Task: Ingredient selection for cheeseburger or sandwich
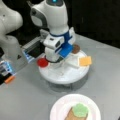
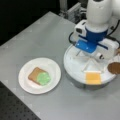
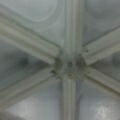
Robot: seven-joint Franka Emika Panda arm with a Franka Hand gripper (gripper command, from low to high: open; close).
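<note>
Panda arm poised over a round white divided tray [image 1: 63, 75], shown in both front views; the gripper [image 1: 53, 59] hangs low above the tray's hub, where the wrist view shows six raised ribs [image 3: 32, 45] meeting directly beneath the camera. The fingers are hidden behind the hand's body in both front views and do not enter the wrist view, so whether they are spread or closed, or carry anything, cannot be told. The ingredients sit around the fingers in separate sectors, presumably so each can be picked singly: the red tomato disc [image 1: 42, 62] at the rim on a front view's left, the yellow cheese square [image 1: 85, 60] on its right, and the brown round patty [image 1: 75, 48] just beyond the hand. Well apart from the fingers, toward the bottom of the same front view, a white paper plate [image 2: 26, 83] holds the sandwich as begun: one tan bread slice [image 2: 33, 74] with green lettuce [image 2: 44, 78] resting on it.
</note>
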